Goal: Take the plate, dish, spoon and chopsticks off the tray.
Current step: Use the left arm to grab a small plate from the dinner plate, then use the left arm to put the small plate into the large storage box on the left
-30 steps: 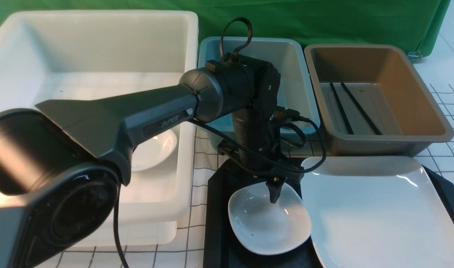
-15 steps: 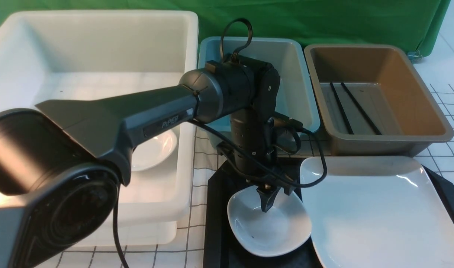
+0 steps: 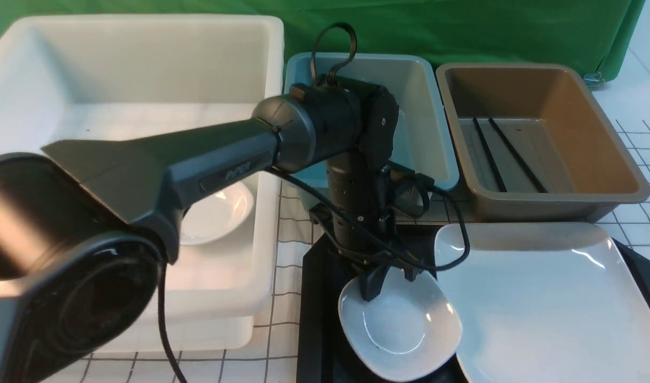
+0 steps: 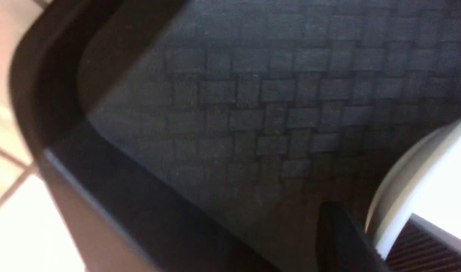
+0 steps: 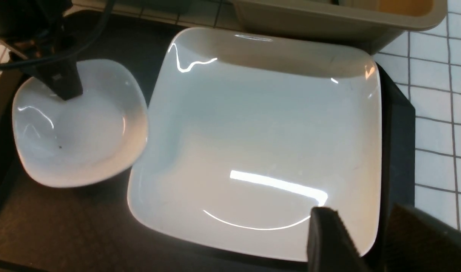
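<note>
My left gripper (image 3: 375, 287) is shut on the far rim of the small white dish (image 3: 404, 332), which sits tilted on the black tray (image 3: 314, 319) with one edge against the large white plate (image 3: 543, 303). In the left wrist view the dish rim (image 4: 400, 181) runs between a dark finger and a ribbed pad (image 4: 423, 249). My right gripper (image 5: 360, 211) is open, its fingers high above the plate, apart from it. Two black chopsticks (image 3: 508, 157) lie in the brown bin. The spoon is out of view.
A brown bin (image 3: 623, 175) and a blue bin (image 3: 420, 96) stand behind the tray. A big white tub (image 3: 144, 64) at the left holds another small white dish (image 3: 218, 213). The left arm's forearm stretches across the tub's front.
The left gripper has closed on the dish's far rim. The dish has slid a little to the right and nearer, tipped up, and now meets the plate's edge.
</note>
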You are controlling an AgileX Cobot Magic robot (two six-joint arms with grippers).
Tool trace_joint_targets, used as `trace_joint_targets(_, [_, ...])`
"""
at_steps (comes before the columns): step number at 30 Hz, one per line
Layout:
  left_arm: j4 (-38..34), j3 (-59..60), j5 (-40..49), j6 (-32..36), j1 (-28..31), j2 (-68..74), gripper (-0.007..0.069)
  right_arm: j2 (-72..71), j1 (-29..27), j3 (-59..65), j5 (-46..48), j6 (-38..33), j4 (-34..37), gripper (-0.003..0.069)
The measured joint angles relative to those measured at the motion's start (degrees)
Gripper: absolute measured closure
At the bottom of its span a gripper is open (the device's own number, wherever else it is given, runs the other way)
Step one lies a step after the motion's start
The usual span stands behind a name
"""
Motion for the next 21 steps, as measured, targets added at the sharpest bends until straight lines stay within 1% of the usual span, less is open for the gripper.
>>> trace_joint_targets(1, [-0.38, 0.0, -0.56, -0.85, 0.0, -1.66, 0.0578, 0.0, 0.0, 0.0, 0.0, 0.0, 0.0, 0.0419])
trace_joint_targets(3, [-1.16, 0.0, -1.72, -1.93, -0.05, -4.95, 0.0602, 0.0, 0.0, 0.0, 0.0, 0.0, 0.0, 0.0419])
trace_joint_targets(10, [-1.71, 0.0, -2.02, -5.76, 0.43, -17.7, 0.0613, 0.0, 0.0, 0.0, 0.0, 0.0, 0.0, 0.0419])
trace_joint_targets(11, [-1.04, 0.0, -1.97, -6.63, 1.8, -22.11, 0.0615, 0.0, 0.0, 0.0, 0.0, 0.0, 0.0, 0.0419])
trace_joint_targets(13, [0.2, 0.0, -1.91, -8.4, 5.48, -26.62, 0.0615, 0.0, 0.0, 0.0, 0.0, 0.0, 0.0, 0.0419])
trace_joint_targets(15, [1.05, 0.0, -1.91, -10.19, 10.84, -29.51, 0.0615, 0.0, 0.0, 0.0, 0.0, 0.0, 0.0, 0.0419])
trace_joint_targets(17, [1.33, 0.0, -1.91, -12.57, 18.36, -31.82, 0.0615, 0.0, 0.0, 0.0, 0.0, 0.0, 0.0, 0.0419])
trace_joint_targets(18, [1.33, 0.0, -1.91, -12.82, 19.14, -31.96, 0.0615, 0.0, 0.0, 0.0, 0.0, 0.0, 0.0, 0.0419])
trace_joint_targets(19, [0.27, 0.15, -1.91, -14.98, 25.52, -32.62, 0.0615, 0.0, 0.0, 0.0, 0.0, 0.0, 0.0, 0.0419])
trace_joint_targets(21, [-1.45, 1.39, -2.14, -16.8, 32.17, -32.59, 0.0615, 0.0, 0.0, 0.0, 0.0, 0.0, 0.0, 0.0419])
